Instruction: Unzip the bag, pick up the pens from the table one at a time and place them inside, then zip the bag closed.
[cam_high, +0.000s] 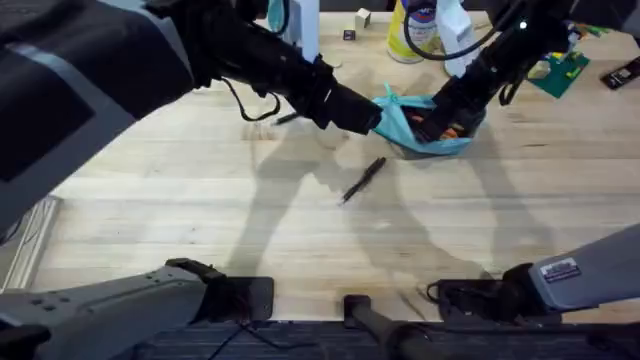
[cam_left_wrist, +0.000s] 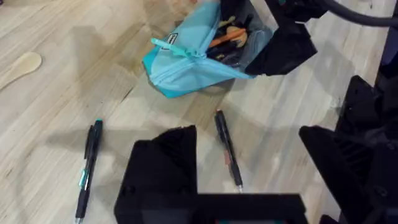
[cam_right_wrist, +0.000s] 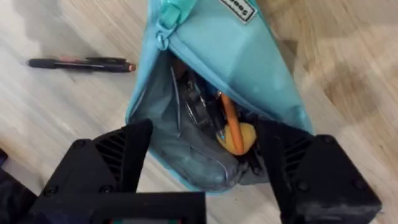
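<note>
Two pens (cam_left_wrist: 87, 168) lie loose on tabletop (cam_high: 200, 220); right hand (cam_right_wrist: 205, 168) spread wide props bag (cam_right_wrist: 217, 74) mouth open, left hand (cam_left_wrist: 249, 168) wide, empty above them.

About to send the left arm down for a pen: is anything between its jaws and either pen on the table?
Nothing visible. Both pens lie bare on the table below the left gripper. The bag sits beyond them, mouth open, with the right gripper at its opening.

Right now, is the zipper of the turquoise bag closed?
No, the bag is unzipped and gapes open, with orange and dark items visible inside in the right wrist view.
</note>
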